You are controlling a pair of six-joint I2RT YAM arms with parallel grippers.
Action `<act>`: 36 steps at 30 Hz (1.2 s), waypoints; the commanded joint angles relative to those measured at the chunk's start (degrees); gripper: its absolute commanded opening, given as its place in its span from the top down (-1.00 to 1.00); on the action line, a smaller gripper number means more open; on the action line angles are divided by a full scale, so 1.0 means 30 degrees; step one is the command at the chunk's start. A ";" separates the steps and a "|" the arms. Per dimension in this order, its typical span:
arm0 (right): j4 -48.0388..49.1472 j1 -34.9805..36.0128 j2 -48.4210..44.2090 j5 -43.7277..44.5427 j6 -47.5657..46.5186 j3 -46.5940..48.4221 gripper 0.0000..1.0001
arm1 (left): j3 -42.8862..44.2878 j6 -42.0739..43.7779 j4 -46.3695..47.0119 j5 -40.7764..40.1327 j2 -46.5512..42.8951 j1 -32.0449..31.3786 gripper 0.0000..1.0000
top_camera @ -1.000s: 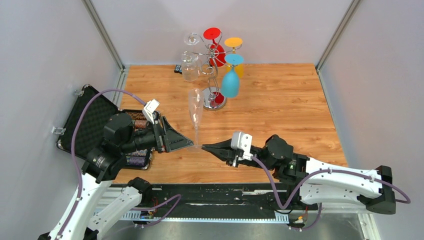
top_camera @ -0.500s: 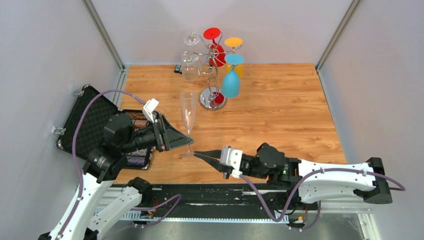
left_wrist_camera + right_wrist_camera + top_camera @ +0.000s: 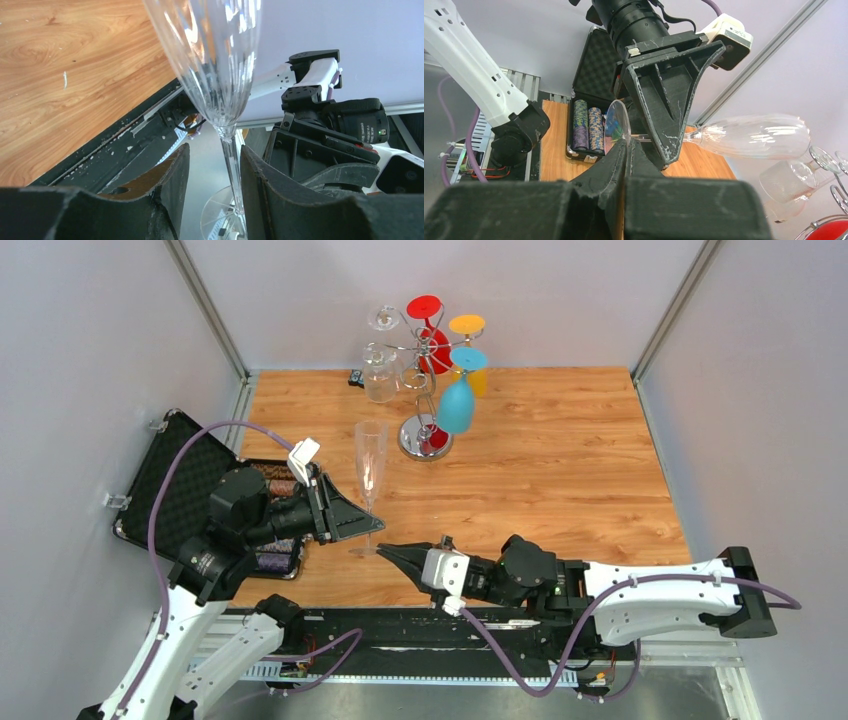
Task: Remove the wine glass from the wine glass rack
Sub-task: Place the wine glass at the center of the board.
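A clear flute-shaped wine glass point(image 3: 370, 455) stands upright off the wine glass rack point(image 3: 424, 436), near the table's front left. My right gripper point(image 3: 383, 551) is shut on the rim of its round foot, which the right wrist view shows pinched at the fingertips point(image 3: 627, 142). My left gripper point(image 3: 372, 527) straddles the thin stem. In the left wrist view its jaws point(image 3: 214, 150) stand partly open, with the stem point(image 3: 231, 160) close to the right-hand finger and a gap on the other side. The bowl point(image 3: 210, 60) rises above them.
The chrome rack at the back carries upside-down glasses: a red one point(image 3: 433, 345), a yellow one point(image 3: 470, 335), a blue one point(image 3: 458, 405) and clear ones point(image 3: 380, 375). An open black case point(image 3: 180, 490) with poker chips point(image 3: 586, 125) lies at the left edge.
The right gripper has carried the glass left and toward the near edge, and the glass now stands more upright. The left jaws have narrowed around the stem.
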 commanded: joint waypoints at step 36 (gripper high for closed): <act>-0.3450 0.0548 -0.1819 0.2529 0.2583 0.0239 -0.02 | -0.0298 0.3123 0.0179 0.0160 0.0206 -0.0012 1.00</act>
